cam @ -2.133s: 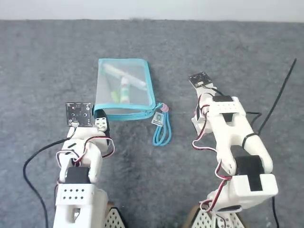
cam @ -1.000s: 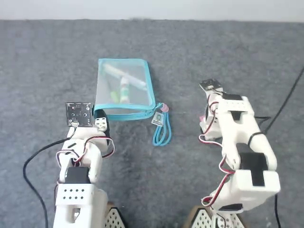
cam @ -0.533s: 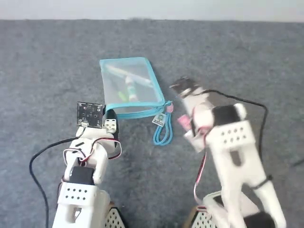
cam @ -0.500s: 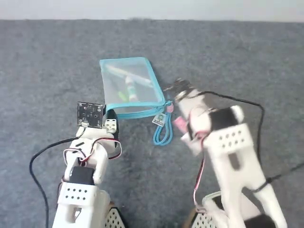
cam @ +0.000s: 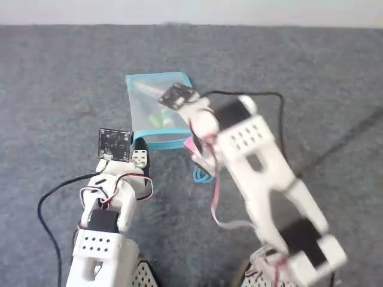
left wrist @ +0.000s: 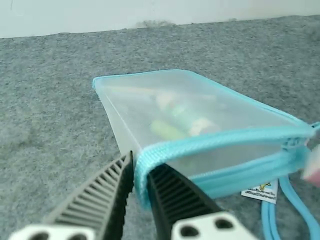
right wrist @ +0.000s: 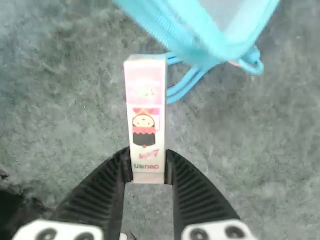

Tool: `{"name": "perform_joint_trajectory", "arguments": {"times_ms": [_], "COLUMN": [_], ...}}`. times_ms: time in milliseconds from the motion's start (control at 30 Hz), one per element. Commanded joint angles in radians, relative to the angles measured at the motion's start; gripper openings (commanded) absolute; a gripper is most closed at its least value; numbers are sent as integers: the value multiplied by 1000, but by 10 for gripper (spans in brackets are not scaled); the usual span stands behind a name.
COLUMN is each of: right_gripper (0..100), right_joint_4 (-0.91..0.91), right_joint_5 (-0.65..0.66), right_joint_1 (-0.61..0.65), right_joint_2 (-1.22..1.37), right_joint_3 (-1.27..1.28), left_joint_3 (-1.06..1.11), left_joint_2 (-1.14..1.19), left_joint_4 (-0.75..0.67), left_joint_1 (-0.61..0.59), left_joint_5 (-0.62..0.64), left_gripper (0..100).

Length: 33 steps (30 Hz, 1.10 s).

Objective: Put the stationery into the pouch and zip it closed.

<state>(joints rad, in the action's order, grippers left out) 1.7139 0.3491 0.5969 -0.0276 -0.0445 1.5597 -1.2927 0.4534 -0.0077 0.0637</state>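
Note:
The teal-edged clear pouch point(cam: 149, 110) lies on the grey carpet with pens point(left wrist: 175, 120) inside it. My left gripper point(cam: 136, 148) is shut on the pouch's near zipper corner point(left wrist: 145, 160), its jaws pinching the teal edge point(left wrist: 137, 167). My right gripper point(right wrist: 146, 157) is shut on a pink-and-white eraser point(right wrist: 145, 120) that stands out past its fingertips. The eraser point(cam: 190, 145) hangs just off the zipper edge point(right wrist: 200, 30), by the pouch's pull end. The right arm covers the pouch's right part in the high view.
The pouch's blue wrist strap point(cam: 202, 174) and white tag point(left wrist: 262, 190) lie on the carpet beside the zipper end, under the right gripper. Open grey carpet point(cam: 311, 89) stretches to the right and the far side. A pale wall point(cam: 191, 11) bounds the back.
The right arm has swung left from the table's right side, carrying the eraser up to the pouch's zipper end. The pouch and left gripper have shifted slightly right.

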Motion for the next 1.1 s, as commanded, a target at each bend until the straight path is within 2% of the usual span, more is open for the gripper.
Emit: {"name": "perform_joint_trajectory", "arguments": {"times_ms": [0,167,567,833,1067], "right_gripper": [6,6,9,240,236], "right_joint_4": [64,76,68,51,70], "right_joint_5": [-9,-46,-101,-146,-160], "right_joint_1": [44,94,94,96,70], "right_joint_2": [142,305,483,510,473], "right_joint_3": [-226,-419,-730,-858,-931], "left_joint_3": [-22,-22,-21,-21,-21], "left_joint_2": [-15,-15,-15,-14,-12], "left_joint_4": [-17,-15,-14,-14,-14], "left_joint_1": [9,9,12,12,11], "left_joint_5": [-9,-9,-9,-9,-9], "left_gripper": [12,12,12,12,12]}}
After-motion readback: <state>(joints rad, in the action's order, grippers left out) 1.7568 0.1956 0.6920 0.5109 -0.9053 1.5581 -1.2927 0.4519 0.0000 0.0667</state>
